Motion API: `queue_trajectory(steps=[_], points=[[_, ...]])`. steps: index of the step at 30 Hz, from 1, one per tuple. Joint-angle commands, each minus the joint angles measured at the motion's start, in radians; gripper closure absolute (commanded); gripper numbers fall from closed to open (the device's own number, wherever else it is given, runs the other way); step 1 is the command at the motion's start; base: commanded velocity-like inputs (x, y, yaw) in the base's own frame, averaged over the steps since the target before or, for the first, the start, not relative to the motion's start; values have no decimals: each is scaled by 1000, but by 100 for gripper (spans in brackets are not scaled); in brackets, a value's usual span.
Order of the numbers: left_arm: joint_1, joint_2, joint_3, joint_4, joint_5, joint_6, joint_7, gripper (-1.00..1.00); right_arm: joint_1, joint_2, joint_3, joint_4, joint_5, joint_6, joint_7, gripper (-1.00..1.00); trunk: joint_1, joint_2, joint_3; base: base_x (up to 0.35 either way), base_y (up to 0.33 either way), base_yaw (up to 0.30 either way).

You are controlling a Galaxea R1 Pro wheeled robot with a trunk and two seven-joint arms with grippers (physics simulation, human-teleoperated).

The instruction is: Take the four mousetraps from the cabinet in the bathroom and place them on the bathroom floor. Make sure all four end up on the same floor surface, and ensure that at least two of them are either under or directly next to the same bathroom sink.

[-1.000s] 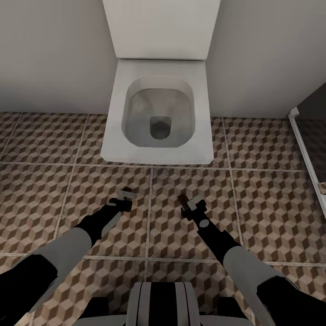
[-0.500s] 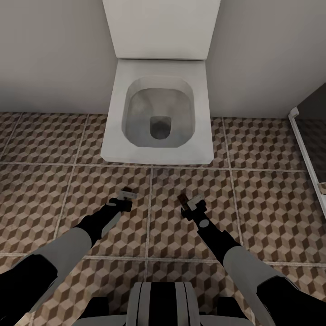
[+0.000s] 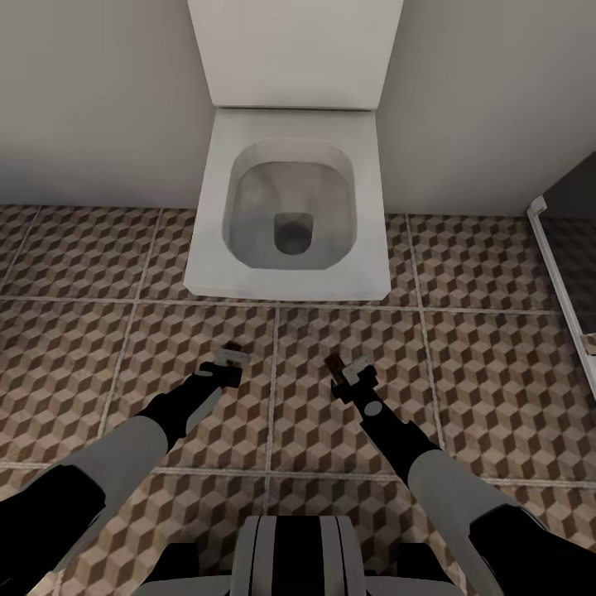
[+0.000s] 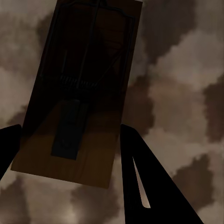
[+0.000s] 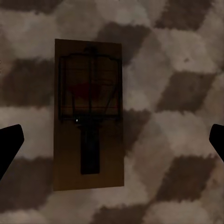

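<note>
My left gripper hangs low over the cube-patterned bathroom floor, in front of the toilet. It is shut on a brown wooden mousetrap, which tilts between the two dark fingers; both fingers touch its long edges. My right gripper is just as low, to the right, and open. Its fingertips stand wide apart on either side of a second mousetrap, which lies flat on the tiles with wire and red spot up. In the head view both traps show as small brown tips. The cabinet is out of view.
A white square toilet with its lid raised stands against the pale wall straight ahead, close beyond both grippers. A white framed edge runs along the right side. Tiled floor stretches left and right of the arms.
</note>
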Motion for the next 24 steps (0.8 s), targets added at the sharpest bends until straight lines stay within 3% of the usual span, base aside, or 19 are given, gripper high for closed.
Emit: queue_trajectory(steps=[1, 4, 5, 24], points=[[0, 1, -9, -3, 6, 5, 10, 100, -1, 0, 5, 2, 7, -1, -7, -100, 0, 0, 0, 0, 0, 0], [0, 1, -9, -3, 6, 5, 10, 100, -1, 0, 5, 2, 7, -1, -7, -100, 0, 0, 0, 0, 0, 0], [0, 1, -9, -3, 7, 5, 10, -100, -1, 1, 5, 2, 7, -2, -7, -100, 0, 0, 0, 0, 0, 0], [0, -6, -9, 4, 7, 5, 10, -100, -1, 1, 5, 1, 8, -2, -7, -100, 0, 0, 0, 0, 0, 0]])
